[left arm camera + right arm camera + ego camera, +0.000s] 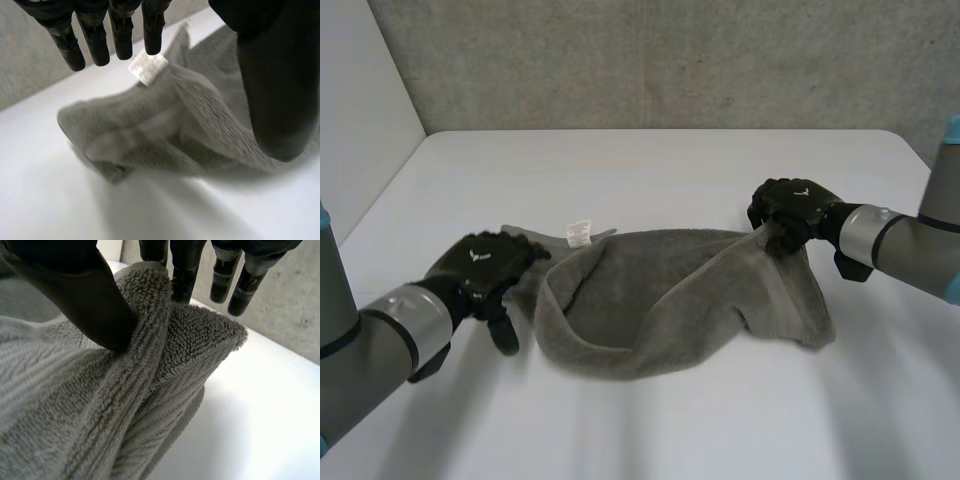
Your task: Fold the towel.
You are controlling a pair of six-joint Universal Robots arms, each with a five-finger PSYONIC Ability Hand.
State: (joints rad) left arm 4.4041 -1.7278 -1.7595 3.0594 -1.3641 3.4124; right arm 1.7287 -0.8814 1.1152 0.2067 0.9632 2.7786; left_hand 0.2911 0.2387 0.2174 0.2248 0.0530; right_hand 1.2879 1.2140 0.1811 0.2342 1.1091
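Note:
A grey towel (660, 300) lies crumpled across the middle of the white table (650, 170), with a white label (579, 233) near its left end. My right hand (788, 212) pinches the towel's right corner and holds it lifted a little off the table. In the right wrist view the thumb (85, 300) presses a fold of the towel (165, 355) against the fingers (182, 270). My left hand (480, 268) hovers over the towel's left end, fingers straight. Seen from the left wrist, its fingertips (120, 35) hang just above the label (148, 69) and hold nothing.
A grey wall (670, 60) stands behind the table's far edge. Bare table surface lies in front of and behind the towel.

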